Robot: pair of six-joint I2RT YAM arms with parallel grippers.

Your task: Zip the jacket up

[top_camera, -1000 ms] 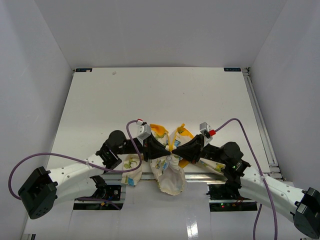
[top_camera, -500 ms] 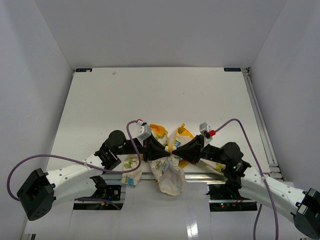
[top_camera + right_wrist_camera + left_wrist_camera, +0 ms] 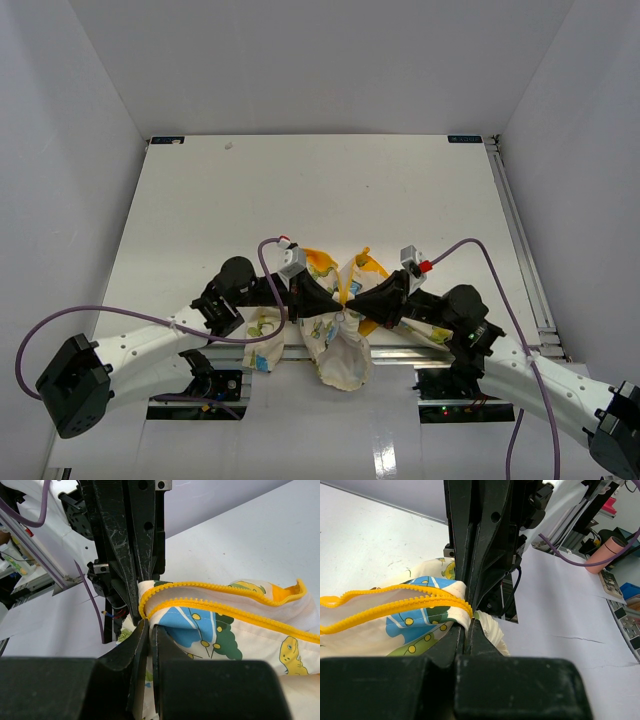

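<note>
Jacket (image 3: 340, 355): cream, cartoon print, yellow zip edges. It lies bunched at the near edge of the table (image 3: 320, 190), between the two arms, with its lower part hanging over that edge.
Left gripper (image 3: 467, 624): fingers pressed together, tips pinching the zip edge (image 3: 395, 597).
Right gripper (image 3: 149, 625): fingers nearly together with a thin slit between them, nipping a fold of zip edge from the opposite side.
The gripper tips meet almost tip to tip over the jacket's middle.
Blue tags (image 3: 165, 141) at the far table corners: writing too small to read.
</note>
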